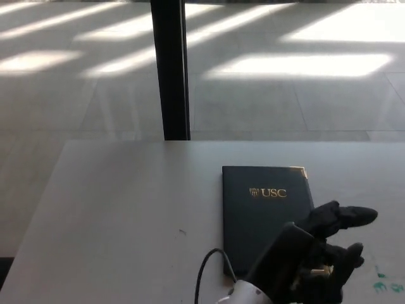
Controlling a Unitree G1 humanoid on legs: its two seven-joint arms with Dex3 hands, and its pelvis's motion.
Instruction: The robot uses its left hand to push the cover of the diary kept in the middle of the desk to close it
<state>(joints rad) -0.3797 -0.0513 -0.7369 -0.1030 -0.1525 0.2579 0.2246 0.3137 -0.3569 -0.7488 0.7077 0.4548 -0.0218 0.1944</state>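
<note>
The dark diary point(266, 202) lies closed and flat in the middle of the desk, its cover facing up with gold "USC" lettering and a gold corner at the top right. My left hand point(323, 253) hovers over the diary's near right corner with its black fingers point(345, 217) spread apart, holding nothing. The wrist and a black cable point(205, 272) show at the bottom edge. The diary's near right corner is hidden behind the hand. My right hand does not show.
The pale desk point(126, 209) reaches a far edge near the picture's middle height. A black post point(169, 69) stands on the floor behind it. Green marks point(383, 282) sit on the desk at the lower right.
</note>
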